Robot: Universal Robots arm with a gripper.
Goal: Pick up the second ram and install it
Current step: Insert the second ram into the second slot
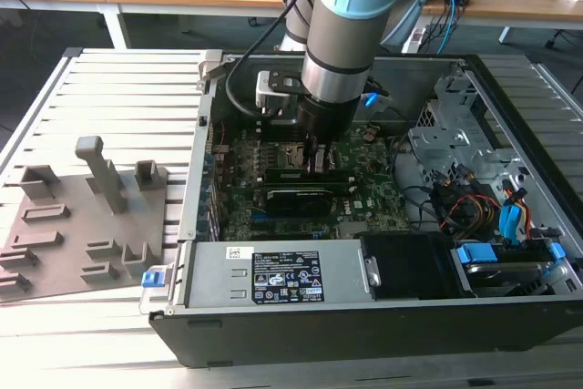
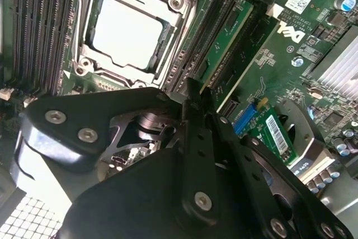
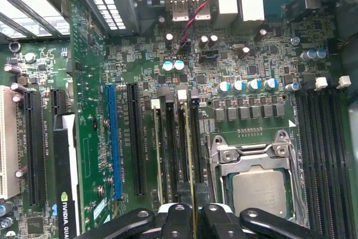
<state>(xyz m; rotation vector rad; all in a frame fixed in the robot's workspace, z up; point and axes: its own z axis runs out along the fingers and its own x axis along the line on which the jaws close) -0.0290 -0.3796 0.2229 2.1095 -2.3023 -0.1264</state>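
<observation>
**RAM Module Held Over Memory Slots**

The second ram (image 3: 192, 188) stands on edge over the memory slots (image 3: 178, 149) beside the CPU socket (image 3: 258, 186), seen edge-on in the first wrist view. The gripper (image 3: 193, 216) has its fingers (image 3: 180, 219) closed on the module's upper edge. In the exterior view, the gripper (image 1: 319, 157) is lowered inside the open computer case (image 1: 474, 252), above the motherboard (image 1: 364, 193). A grey fixture plate (image 1: 82, 225) lies on the table, toward the exterior view's left.
</observation>
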